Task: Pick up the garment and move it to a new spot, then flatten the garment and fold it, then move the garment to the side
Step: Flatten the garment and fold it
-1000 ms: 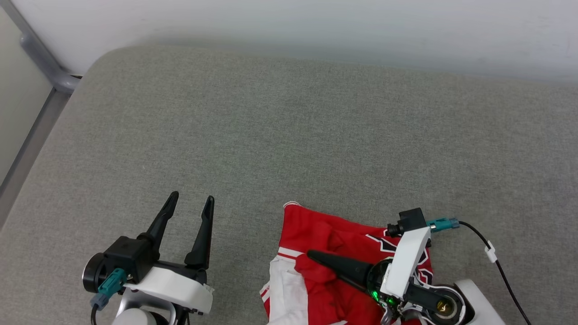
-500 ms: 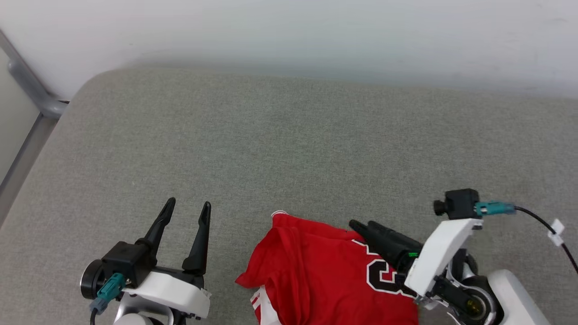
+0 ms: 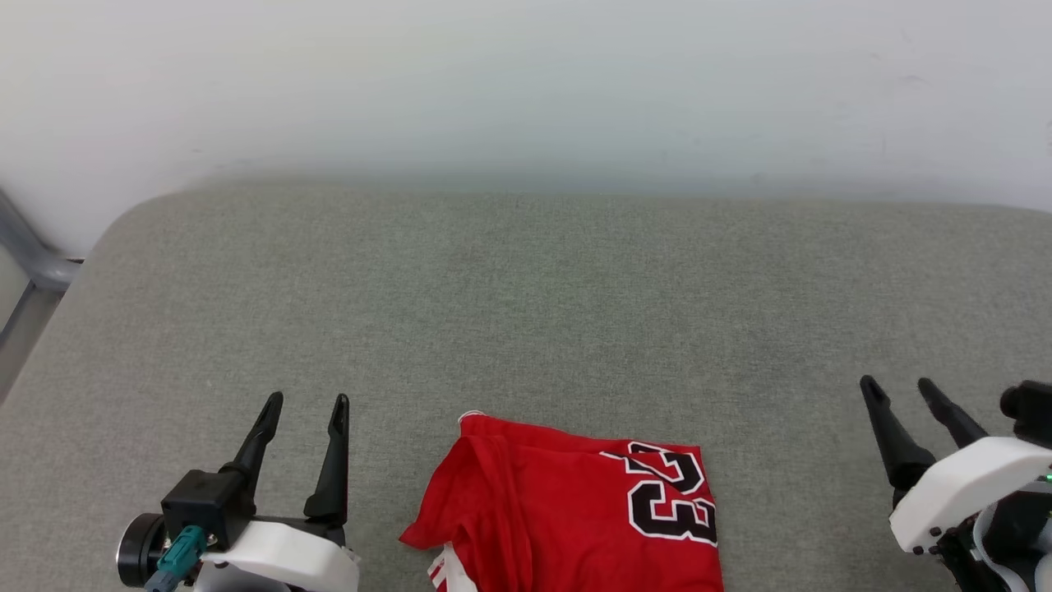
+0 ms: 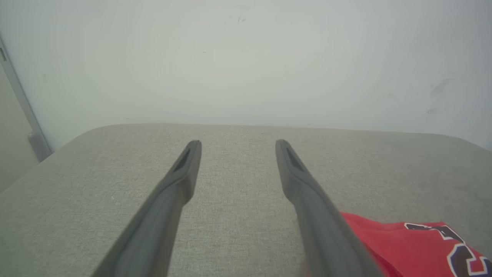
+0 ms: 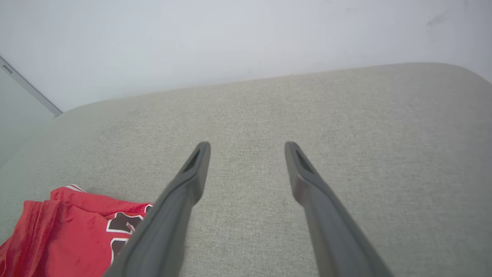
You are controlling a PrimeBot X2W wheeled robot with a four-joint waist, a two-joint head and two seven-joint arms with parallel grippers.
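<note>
My left hand (image 3: pixel 307 400) and right hand (image 3: pixel 897 383) both stand apart, empty. Pinching only the top layer of the jersey (image 3: pixel 567 518) could pull its folds open.

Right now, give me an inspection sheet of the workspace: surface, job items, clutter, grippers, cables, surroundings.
Surface: grey cushion, fabric top, rounded far-left corner.
Job's things: red jersey lying at the near edge, number 23 up, left edge rumpled, held by neither gripper.
Clutter: nothing seen.
Grippers: left gripper open, apart from the jersey; right gripper open, apart from it.
Cables: teal plug at the left wrist.
Surroundings: pale wall behind; grey metal post far left.
</note>
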